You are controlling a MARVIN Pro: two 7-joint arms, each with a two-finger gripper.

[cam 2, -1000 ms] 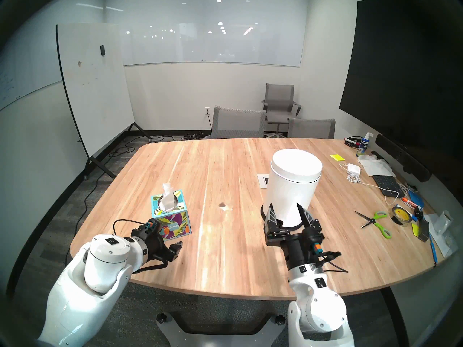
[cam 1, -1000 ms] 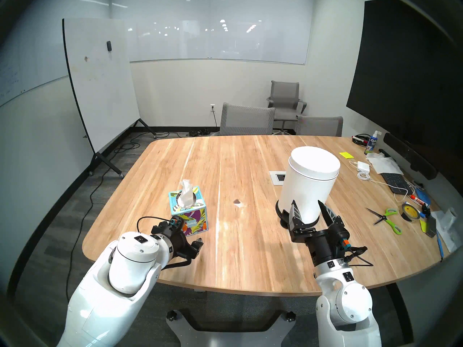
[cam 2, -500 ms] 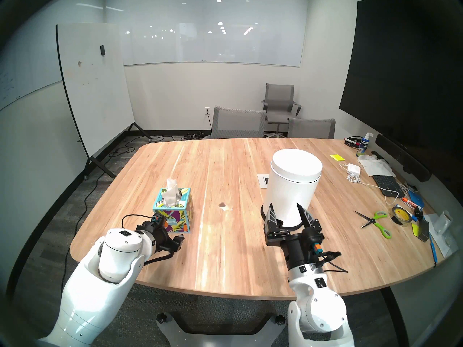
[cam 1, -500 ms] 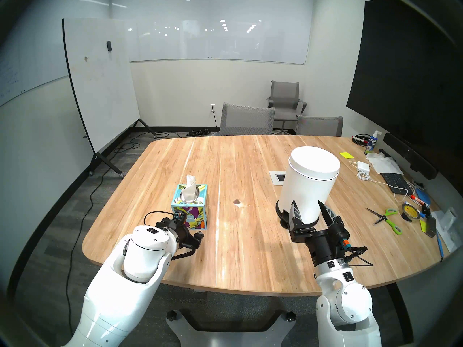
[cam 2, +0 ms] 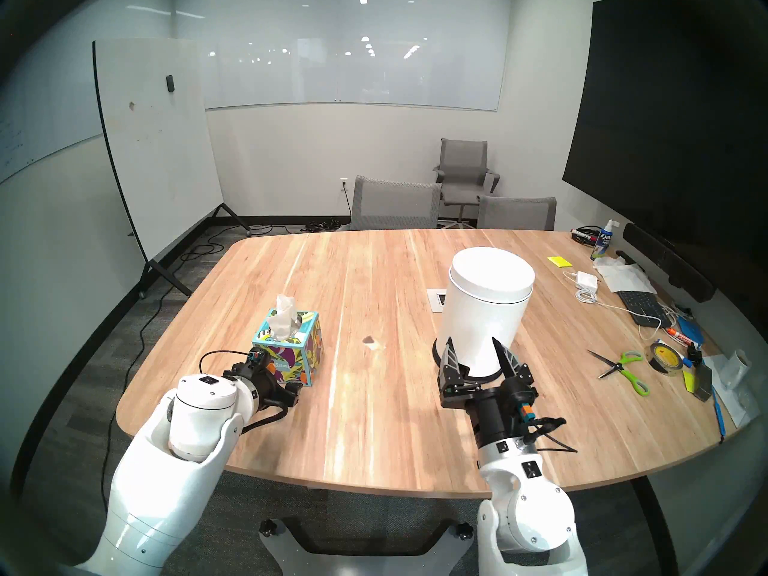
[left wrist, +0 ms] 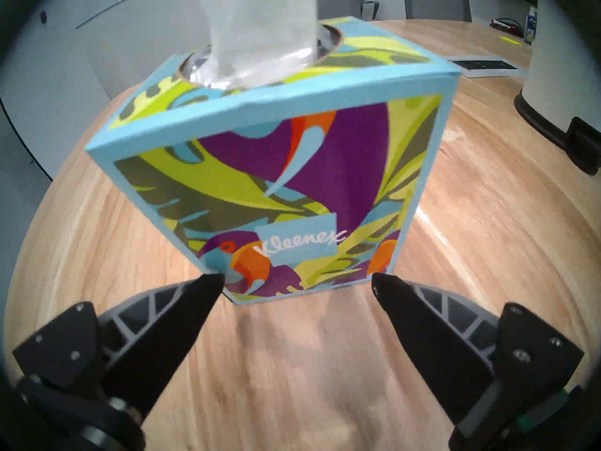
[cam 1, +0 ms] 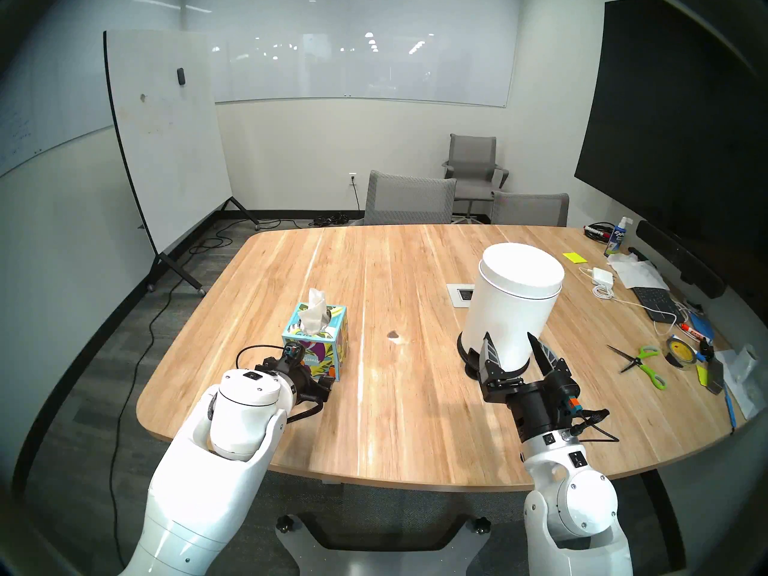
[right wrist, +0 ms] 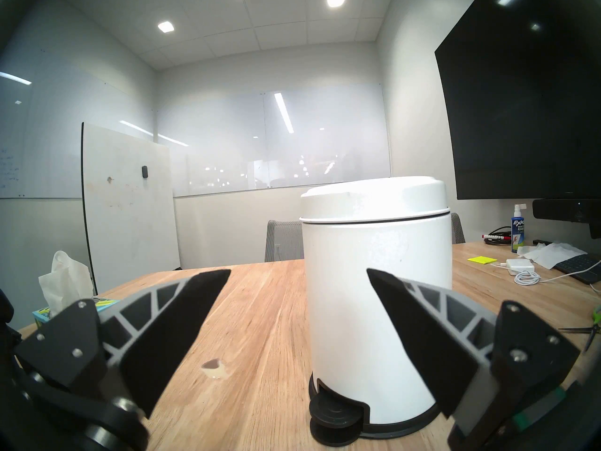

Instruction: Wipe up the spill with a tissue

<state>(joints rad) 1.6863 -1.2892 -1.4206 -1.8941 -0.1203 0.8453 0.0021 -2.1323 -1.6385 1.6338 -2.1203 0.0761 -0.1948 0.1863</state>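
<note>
A: Start at the left gripper (left wrist: 297,279). How do the jaws stand?

B: Spread wide, nothing between them. In the left wrist view the two black fingertips sit low over the table (left wrist: 292,359), right at the bottom edge of the box (left wrist: 286,186), one near each lower corner of its front face. Whether they touch the card I cannot tell.

A: And the tissue?

B: The tissue (cam 1: 315,316) stands up out of the round hole in the box top, white and crumpled, not gripped by anything. In the wrist view it is a pale blur (left wrist: 263,33) at the top.

A: The box itself?

B: Upright on the table (cam 1: 415,417), turned so one side faces the robot, near the left edge.

A: The right gripper (right wrist: 297,274)?

B: Also parted wide and empty, held in the air, pointing about level at the bin (right wrist: 377,278). The white bin with its black foot stands beyond the fingertips, apart from them.

A: Where is the spill?

B: The spill (cam 1: 393,335) is a small dark brown blotch with a pale wet patch beside it, on bare wood between the box and the bin (cam 1: 511,305). From the right wrist it shows at (right wrist: 213,364), left of the bin's pedal. Nothing covers or touches it.
</note>
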